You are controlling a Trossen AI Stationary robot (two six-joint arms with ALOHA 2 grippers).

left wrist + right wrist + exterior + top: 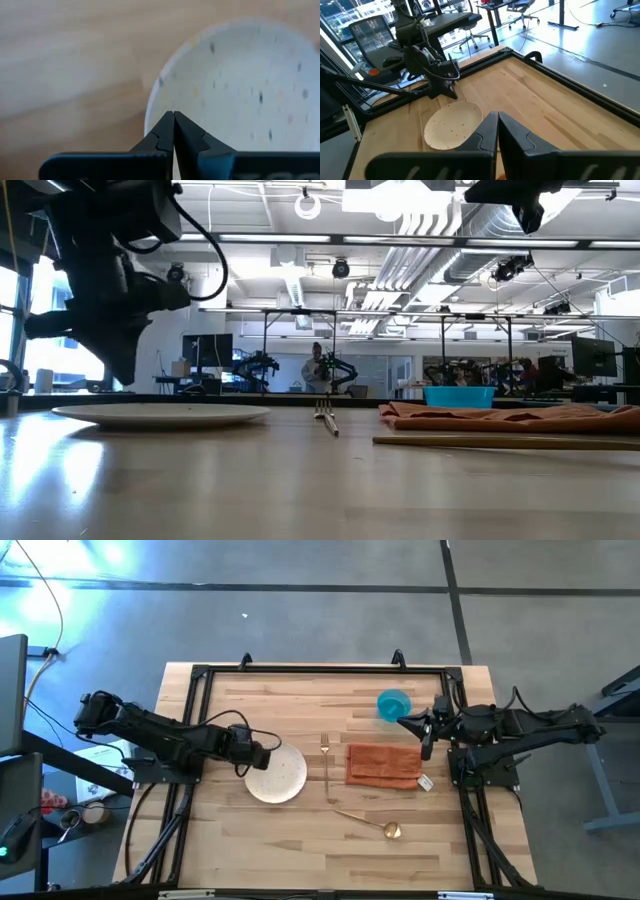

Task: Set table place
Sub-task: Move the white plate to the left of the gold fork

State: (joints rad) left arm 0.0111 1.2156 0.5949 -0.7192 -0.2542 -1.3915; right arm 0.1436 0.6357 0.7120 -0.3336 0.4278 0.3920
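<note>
Speckled white plate (277, 778) near the table's (300, 840) left edge, left gripper (262, 757) closed at its rim, right gripper (420, 727) closed beside blue bowl (392, 705), near the right edge.

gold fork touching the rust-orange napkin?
Apart. The high view shows a strip of bare wooden table between the gold fork and the folded rust-orange napkin; the fork lies between the napkin and the speckled white plate.

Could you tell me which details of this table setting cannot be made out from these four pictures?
- Left hand: whether its shut fingertips pinch the plate rim or only touch; left wrist view blurred.
- Napkin tag text: too small, high view.
- Bowl contents: low view shows only its side.
- Spoon: low view shows just its handle, cut off at the edge.
</note>
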